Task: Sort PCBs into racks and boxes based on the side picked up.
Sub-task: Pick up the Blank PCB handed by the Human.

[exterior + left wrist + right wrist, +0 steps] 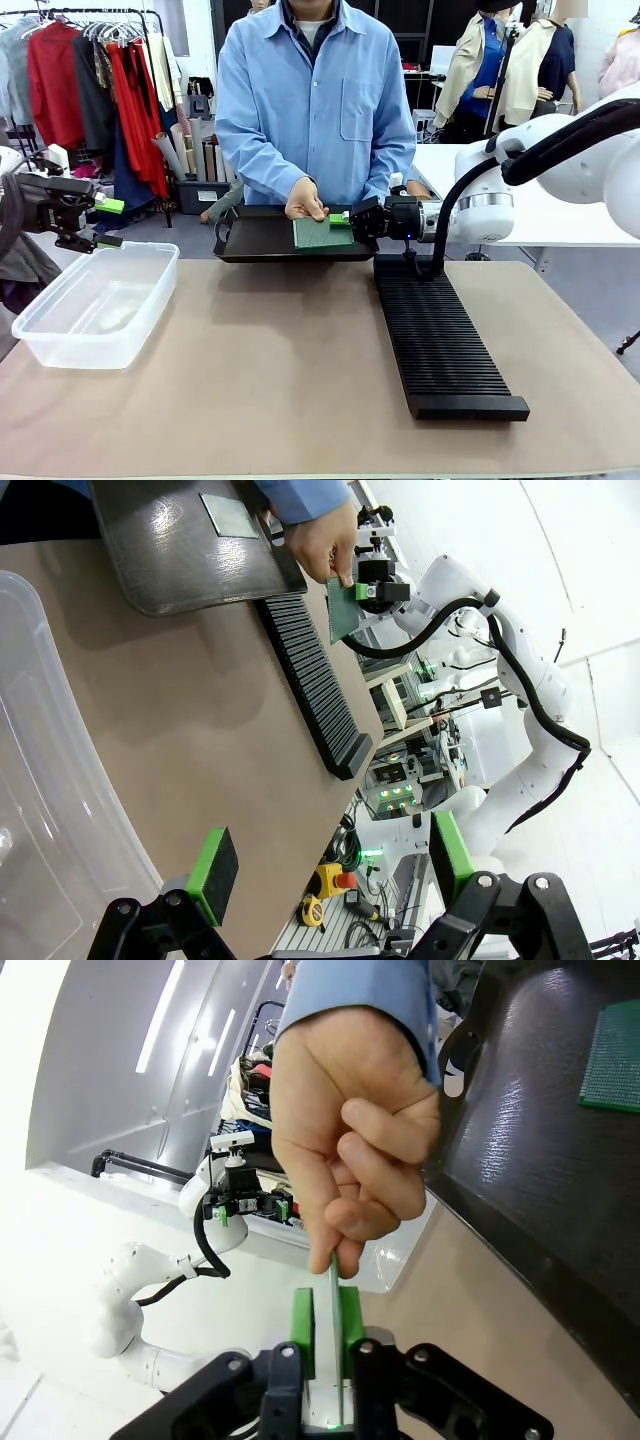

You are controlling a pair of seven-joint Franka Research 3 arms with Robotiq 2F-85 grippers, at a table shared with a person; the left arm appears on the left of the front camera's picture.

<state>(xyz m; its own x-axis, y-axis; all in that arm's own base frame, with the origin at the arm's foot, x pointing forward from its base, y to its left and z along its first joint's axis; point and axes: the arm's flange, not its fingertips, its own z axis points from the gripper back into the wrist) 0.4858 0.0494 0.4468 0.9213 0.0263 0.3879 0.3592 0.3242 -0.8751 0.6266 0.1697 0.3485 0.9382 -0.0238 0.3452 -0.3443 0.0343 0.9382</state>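
A person's hand (305,203) holds a green PCB (320,234) over the black tray (255,243) at the far side. My right gripper (342,218) has its green pads pressed on both faces of that PCB (333,1272), just below the person's fingers (350,1140). A second PCB (612,1060) lies flat on the tray (540,1160). The long black slotted rack (440,340) runs toward me at the right. The clear box (95,300) sits at the left, with nothing in it. My left gripper (100,220) hovers above the box, open with nothing between its pads (212,870).
The tan table (280,370) lies bare between box and rack. The person stands at the far edge behind the tray. A white table (540,215) stands behind my right arm.
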